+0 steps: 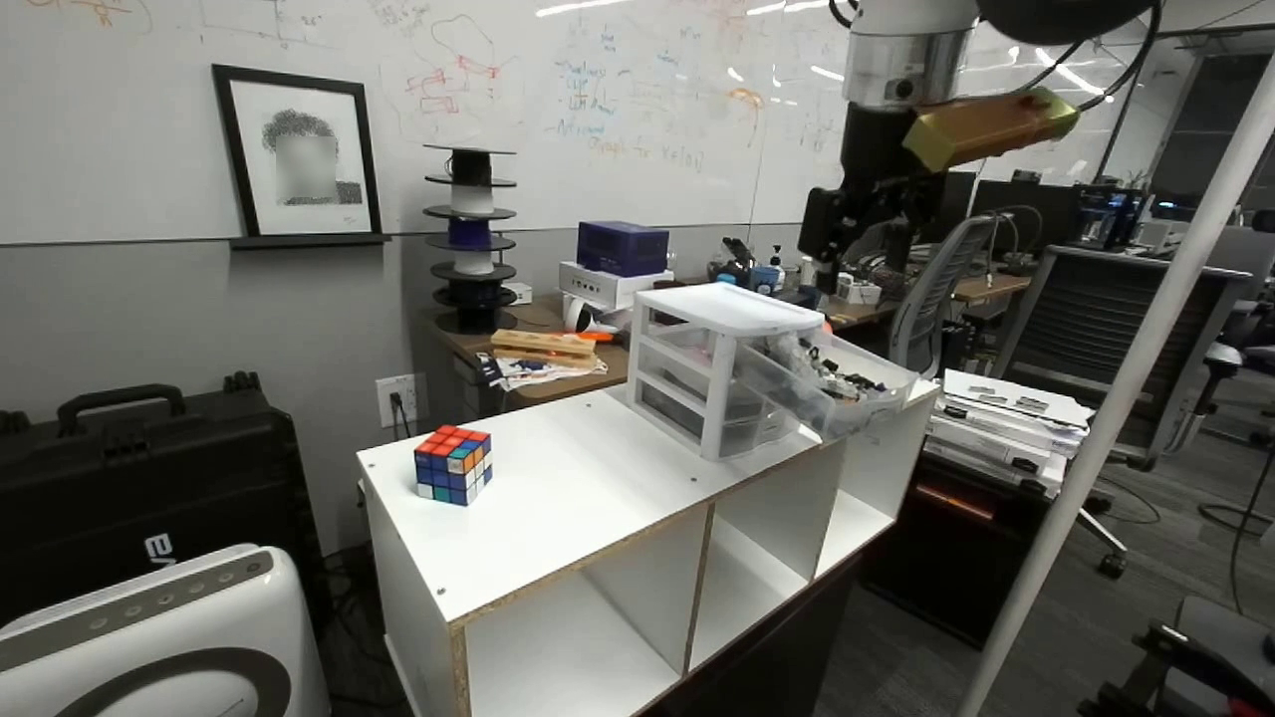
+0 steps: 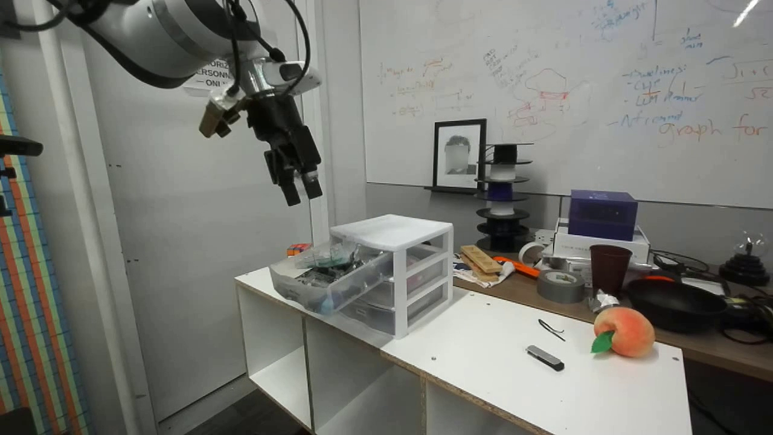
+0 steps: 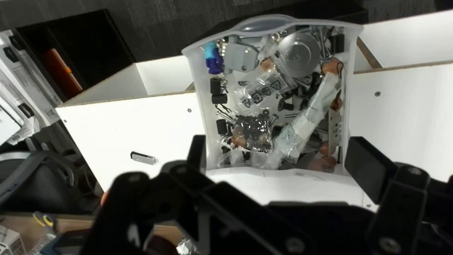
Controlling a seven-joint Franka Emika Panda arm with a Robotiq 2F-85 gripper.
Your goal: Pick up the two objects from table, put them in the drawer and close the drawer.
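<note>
On the white shelf-unit table [image 1: 558, 478], the two objects lie apart: a red, blue and white puzzle cube [image 1: 453, 465] at one end, and a small flat silver-grey stick [image 2: 545, 357] towards the opposite end. That stick [image 3: 143, 158] also shows beside the drawer in the wrist view; the cube does not. The top drawer [image 2: 338, 296] of the white-framed unit is pulled out, full of screws, plastic bags and small parts. My gripper [image 2: 302, 192] hangs above the drawer unit, touching nothing. In the wrist view the gripper [image 3: 281, 157] is wide open, nothing between its fingers.
The drawer unit's white top [image 1: 732, 307] stands higher than the pulled-out drawer. A peach [image 2: 631, 332] and a thin black item [image 2: 551, 330] lie near the silver stick. A cluttered brown desk [image 2: 676, 338] runs behind the table. A pale pole [image 1: 1126, 378] rises nearby.
</note>
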